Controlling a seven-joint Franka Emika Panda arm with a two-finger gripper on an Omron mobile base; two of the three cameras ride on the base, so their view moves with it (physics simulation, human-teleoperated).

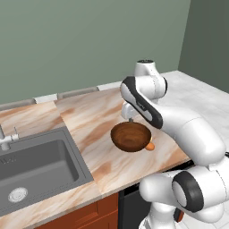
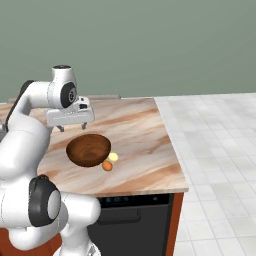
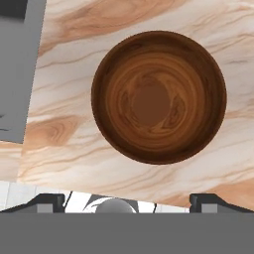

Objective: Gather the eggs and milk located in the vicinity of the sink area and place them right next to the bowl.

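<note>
The brown wooden bowl (image 1: 130,136) (image 2: 89,149) (image 3: 158,96) stands on the marble counter and holds nothing. An orange egg (image 1: 150,146) (image 2: 107,165) lies against its right side, and a paler yellow egg (image 2: 114,156) rests just behind that one. My gripper (image 2: 73,127) (image 3: 128,201) hangs open high above the counter, over the bowl's near side, with nothing between its fingers. In the left base view my own arm largely covers the gripper (image 1: 128,117). The dark grey sink (image 1: 36,165) (image 3: 17,74) is to the bowl's left. The milk is out of view.
A slim silver tap (image 1: 5,139) stands at the sink's back edge. The counter's front edge (image 2: 125,189) runs close below the eggs, above a dark dishwasher front (image 2: 135,220). White tiled floor (image 2: 220,150) lies to the right.
</note>
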